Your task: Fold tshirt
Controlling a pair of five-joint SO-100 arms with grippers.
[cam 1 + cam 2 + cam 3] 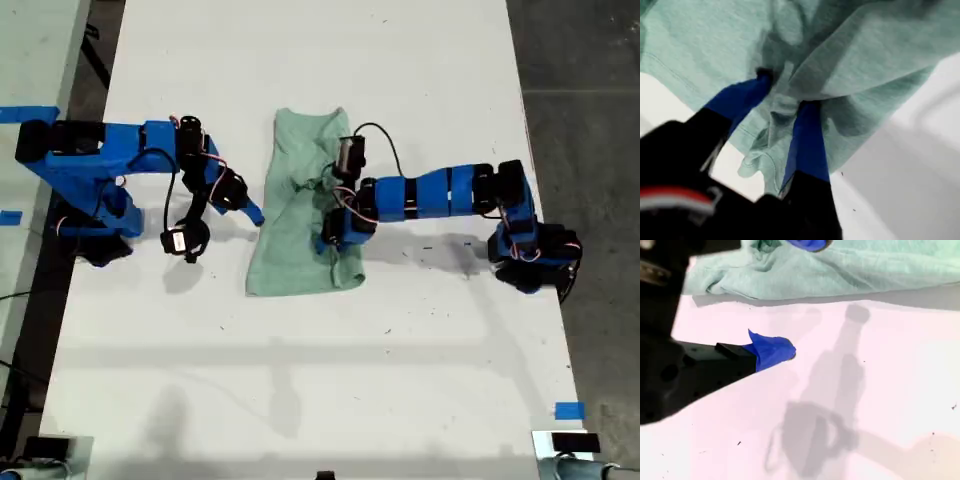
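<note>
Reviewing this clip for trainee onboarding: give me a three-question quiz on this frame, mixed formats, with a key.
1. True or false: my first gripper has tshirt cloth pinched between its fingers.
2. My second gripper is: A) over bare table beside the tshirt, B) clamped on a sleeve, C) out of view.
3. Fill in: in the exterior view, the arm reaching onto the tshirt enters from that view's ____.

Key: 1 false; 2 A; 3 right.

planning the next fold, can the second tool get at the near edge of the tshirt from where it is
Probably yes. My second tool hangs over bare table just beside the tshirt, with nothing between them. My first tool is on cloth nearer the middle, so it should not block that edge.
</note>
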